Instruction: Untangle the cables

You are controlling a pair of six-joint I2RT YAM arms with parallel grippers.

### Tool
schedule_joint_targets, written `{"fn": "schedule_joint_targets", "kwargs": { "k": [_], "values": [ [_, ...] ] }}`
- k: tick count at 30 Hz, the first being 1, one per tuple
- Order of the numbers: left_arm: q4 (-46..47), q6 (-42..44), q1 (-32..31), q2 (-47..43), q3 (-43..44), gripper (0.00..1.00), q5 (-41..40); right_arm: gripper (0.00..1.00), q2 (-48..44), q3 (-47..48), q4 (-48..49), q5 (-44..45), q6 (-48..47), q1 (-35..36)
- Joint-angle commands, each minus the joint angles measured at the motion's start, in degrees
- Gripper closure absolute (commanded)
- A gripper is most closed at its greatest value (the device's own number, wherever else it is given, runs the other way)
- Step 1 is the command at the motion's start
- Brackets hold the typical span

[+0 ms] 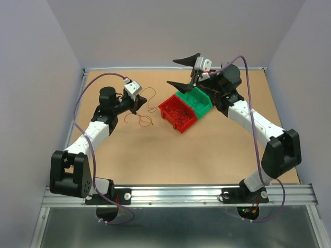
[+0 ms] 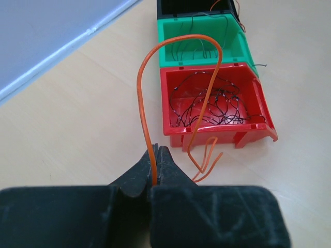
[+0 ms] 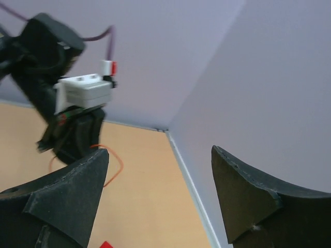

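Observation:
My left gripper [image 2: 156,154] is shut on a thin orange cable [image 2: 138,85], which arches up from the jaws and curls back down to the table in front of the red bin [image 2: 207,135]. In the top view the left gripper [image 1: 135,106] sits left of the bins. More orange-brown cables [image 1: 145,121] lie loose on the board beside it. A tangle of thin black cables [image 2: 207,106] fills the red bin. My right gripper [image 1: 183,72] hangs above the green bin [image 1: 206,109], open, with nothing between its fingers [image 3: 77,191].
Red bin [image 1: 164,109], green bin [image 2: 201,59] and a black bin [image 2: 181,5] stand in a row at the table's middle back. Grey walls close in the board on three sides. The left arm's wrist [image 3: 77,93] shows in the right wrist view.

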Motion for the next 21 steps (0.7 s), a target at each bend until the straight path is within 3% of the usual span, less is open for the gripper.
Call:
{"fn": "schedule_joint_targets", "kwargs": {
  "k": [1,4,10,15,21],
  "values": [
    [3.5,1.1,-0.3,-6.4,-1.4,1.0,0.9,0.16,-2.5,0.8,-13.5,-14.1,-13.0,2.8],
    [4.1,0.9,-0.2,-8.2,-2.5,1.0,-0.1,0.16,-0.9,4.2,-29.3,-15.5,-25.4,6.2],
    [6.4,-1.1,-0.1,-11.8,-3.8,1.0,-5.9,0.13,2.1,3.0,-31.4,-11.3,-31.8,11.9],
    [7.6,-1.7,0.3,-14.7,-5.4,1.0,-6.3,0.12,8.5,6.3,-31.3,-7.1,-30.5,16.5],
    [8.4,-2.3,0.4,-17.7,-6.5,1.0,-7.3,0.13,15.7,10.6,-31.2,-8.1,-27.7,19.4]
  ]
}}
